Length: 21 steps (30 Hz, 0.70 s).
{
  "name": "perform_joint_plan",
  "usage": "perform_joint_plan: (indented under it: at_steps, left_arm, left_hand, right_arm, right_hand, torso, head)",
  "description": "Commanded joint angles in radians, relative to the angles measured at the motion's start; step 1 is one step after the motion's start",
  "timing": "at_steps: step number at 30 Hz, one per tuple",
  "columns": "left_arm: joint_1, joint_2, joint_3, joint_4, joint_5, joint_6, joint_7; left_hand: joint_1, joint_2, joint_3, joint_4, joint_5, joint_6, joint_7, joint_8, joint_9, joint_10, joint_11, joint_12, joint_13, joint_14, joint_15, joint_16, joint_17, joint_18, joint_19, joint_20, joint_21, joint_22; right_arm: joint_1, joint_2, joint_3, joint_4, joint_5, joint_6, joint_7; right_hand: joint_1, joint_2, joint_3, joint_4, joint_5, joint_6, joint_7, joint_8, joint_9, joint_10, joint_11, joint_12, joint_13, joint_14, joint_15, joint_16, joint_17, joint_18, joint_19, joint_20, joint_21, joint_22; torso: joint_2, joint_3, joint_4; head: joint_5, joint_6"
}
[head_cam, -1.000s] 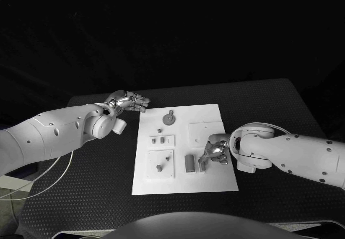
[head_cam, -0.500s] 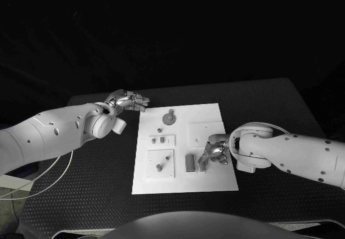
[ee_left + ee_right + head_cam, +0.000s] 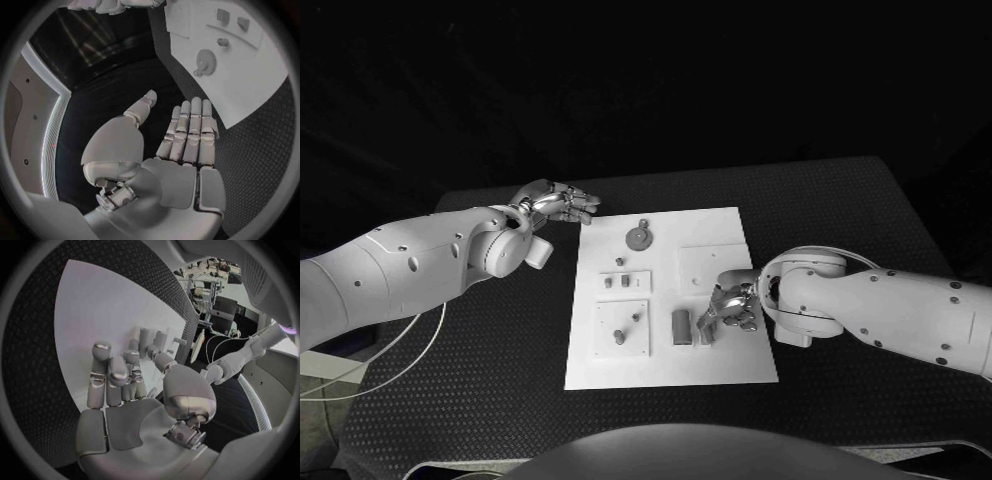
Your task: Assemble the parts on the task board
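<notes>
The white task board (image 3: 718,365) lies in the middle of the black table. On it are a grey gear (image 3: 638,238), two small blocks (image 3: 619,283), a peg plate (image 3: 623,330) and two grey parts (image 3: 682,327) lying flat. My right hand (image 3: 733,305) hovers low over the board's right half, its curled fingers (image 3: 119,367) reaching to the nearer flat-lying part (image 3: 160,340). They do not grip it. My left hand (image 3: 557,205) hangs off the board's far left corner, fingers (image 3: 187,130) straight and holding nothing, with the gear (image 3: 205,62) ahead of it.
Black textured table (image 3: 473,380) surrounds the board on all sides. A white cable (image 3: 401,350) loops beside the table's left edge under my left arm. The board's near right corner is bare.
</notes>
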Motion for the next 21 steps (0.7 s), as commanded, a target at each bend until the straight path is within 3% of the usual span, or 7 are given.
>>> perform_joint_plan:
  at_steps: [1,15,21]
  left_arm:
    - [0.001,0.0,0.001,0.003,-0.003,0.014,0.005]
    - [0.001,0.0,0.001,0.003,-0.003,0.013,0.005]
    - [0.001,0.0,0.001,0.002,-0.003,0.013,0.005]
  left_hand:
    - [-0.008,0.001,-0.002,0.004,-0.003,-0.01,0.0,0.005,-0.002,-0.002,0.002,0.004,-0.001,0.004,0.001,-0.003,0.002,0.007,-0.003,0.002,0.004,-0.001]
    - [-0.009,0.0,-0.002,0.004,-0.003,-0.01,0.0,0.005,-0.002,-0.002,0.002,0.004,-0.002,0.004,0.001,-0.004,0.003,0.007,-0.003,0.002,0.004,-0.001]
    - [-0.009,0.0,-0.002,0.004,-0.003,-0.01,0.0,0.005,-0.002,-0.002,0.002,0.004,-0.002,0.004,0.001,-0.005,0.003,0.007,-0.003,0.002,0.004,-0.001]
  right_arm:
    - [-0.002,0.003,0.0,0.003,0.0,0.012,0.006]
    - [-0.003,0.003,0.0,0.002,0.001,0.003,0.008]
    - [-0.003,-0.002,-0.001,0.005,0.0,-0.009,0.014]
  right_hand:
    - [-0.01,-0.008,0.001,0.01,-0.001,-0.003,0.006,-0.006,-0.002,-0.009,0.0,-0.007,0.0,-0.002,-0.006,-0.005,-0.001,0.015,0.002,-0.008,-0.008,0.016]
    - [-0.046,-0.071,0.015,0.073,-0.001,-0.008,0.006,-0.007,-0.005,-0.014,0.0,-0.006,0.001,-0.003,-0.005,-0.007,0.001,0.015,0.004,-0.013,-0.014,0.016]
    - [-0.051,-0.075,0.015,0.078,-0.001,-0.008,0.006,-0.007,-0.005,-0.014,0.0,-0.006,0.001,-0.003,-0.005,-0.007,0.001,0.015,0.004,-0.014,-0.014,0.016]
  torso:
    - [0.0,-0.0001,-0.0001]
    - [0.0,-0.0001,-0.0001]
    - [0.0,0.0002,0.0]
  head:
    - [0.001,-0.001]
    - [0.002,-0.003]
    - [0.001,-0.003]
